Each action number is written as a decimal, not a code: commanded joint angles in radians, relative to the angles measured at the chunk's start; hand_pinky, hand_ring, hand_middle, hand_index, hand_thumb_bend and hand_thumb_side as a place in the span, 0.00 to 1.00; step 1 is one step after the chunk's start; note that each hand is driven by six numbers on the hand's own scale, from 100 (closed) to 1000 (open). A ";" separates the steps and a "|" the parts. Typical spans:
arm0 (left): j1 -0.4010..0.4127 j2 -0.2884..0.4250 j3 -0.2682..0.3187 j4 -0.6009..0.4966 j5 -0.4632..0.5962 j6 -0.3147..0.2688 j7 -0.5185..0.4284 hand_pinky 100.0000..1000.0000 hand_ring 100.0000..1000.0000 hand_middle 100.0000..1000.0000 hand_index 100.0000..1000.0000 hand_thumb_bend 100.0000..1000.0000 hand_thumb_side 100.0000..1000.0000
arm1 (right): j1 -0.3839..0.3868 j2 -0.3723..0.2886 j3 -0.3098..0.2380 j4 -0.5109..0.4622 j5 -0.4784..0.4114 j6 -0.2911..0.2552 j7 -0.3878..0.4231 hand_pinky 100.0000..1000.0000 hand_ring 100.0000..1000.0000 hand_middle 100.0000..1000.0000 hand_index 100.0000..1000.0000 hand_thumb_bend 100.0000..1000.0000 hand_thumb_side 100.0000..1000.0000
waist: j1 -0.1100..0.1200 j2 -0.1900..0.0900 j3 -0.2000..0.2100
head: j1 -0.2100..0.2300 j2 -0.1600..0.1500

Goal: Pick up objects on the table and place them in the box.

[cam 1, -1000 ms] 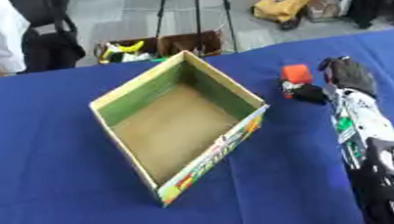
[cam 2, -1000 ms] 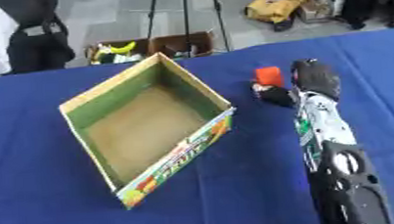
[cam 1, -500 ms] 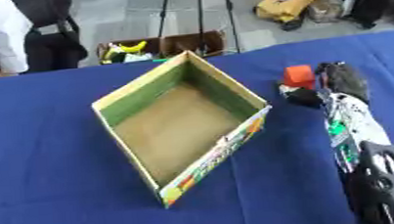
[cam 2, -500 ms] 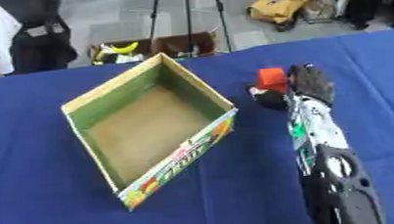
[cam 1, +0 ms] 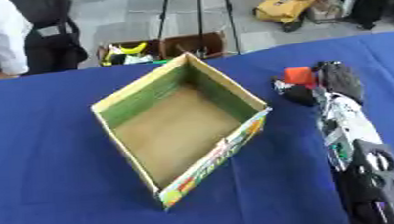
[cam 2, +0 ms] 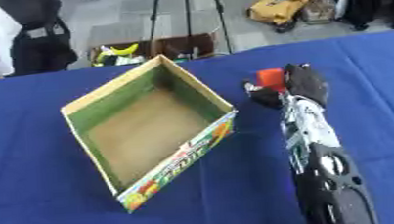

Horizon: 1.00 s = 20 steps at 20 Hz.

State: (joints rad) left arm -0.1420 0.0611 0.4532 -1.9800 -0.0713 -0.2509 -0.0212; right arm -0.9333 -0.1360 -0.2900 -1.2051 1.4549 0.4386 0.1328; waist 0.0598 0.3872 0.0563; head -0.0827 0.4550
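Note:
An open cardboard box (cam 1: 233, 89) with a green inside and a printed front wall sits askew on the blue table (cam 1: 49, 157); nothing shows inside it. To its right lies a small red object (cam 1: 299, 75). My right hand (cam 1: 335, 76) reaches in from the lower right. Its fingers curl against the red object's right side, and the thumb (cam 1: 292, 93) sits just below and left of it. The object rests low on the cloth, partly hidden by the hand. My left hand shows in neither view.
Beyond the table's far edge stand a brown crate (cam 1: 158, 48) with yellow and green items, tripod legs (cam 1: 199, 16) and a yellow bag (cam 1: 284, 8). A person (cam 1: 7, 42) stands at the far left, away from the objects.
My right forearm has swung slightly left, toward the box. The hand stays at the red object, which has not moved. The box has not moved.

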 commanded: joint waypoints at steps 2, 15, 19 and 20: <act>-0.001 0.008 -0.001 -0.020 -0.004 -0.002 -0.005 0.38 0.53 0.61 0.91 0.47 0.92 | -0.028 -0.012 -0.006 -0.025 0.011 0.008 -0.016 0.43 0.55 0.49 0.78 0.55 0.81 | 0.000 -0.017 0.004 | -0.005 -0.014; -0.001 0.005 -0.003 -0.020 -0.004 -0.003 -0.010 0.37 0.53 0.61 0.91 0.47 0.92 | -0.034 -0.006 -0.026 0.009 0.039 0.039 0.000 0.43 0.55 0.49 0.78 0.56 0.77 | 0.004 -0.014 0.005 | -0.013 -0.016; -0.001 0.005 -0.003 -0.020 -0.004 -0.003 -0.010 0.37 0.53 0.62 0.91 0.47 0.92 | -0.027 -0.001 -0.026 0.017 0.041 0.041 0.016 0.43 0.54 0.49 0.78 0.56 0.75 | 0.004 -0.014 0.005 | -0.014 -0.016; -0.001 0.005 -0.003 -0.020 -0.004 -0.003 -0.010 0.37 0.53 0.61 0.91 0.47 0.92 | -0.025 0.000 -0.027 0.018 0.042 0.042 0.018 0.42 0.54 0.49 0.77 0.56 0.74 | 0.005 -0.014 0.004 | -0.015 -0.017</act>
State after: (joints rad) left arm -0.1413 0.0527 0.4529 -1.9800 -0.0722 -0.2523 -0.0281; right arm -0.9419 -0.1303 -0.3141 -1.1791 1.4862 0.4810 0.1457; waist 0.0649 0.3915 0.0610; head -0.0950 0.4474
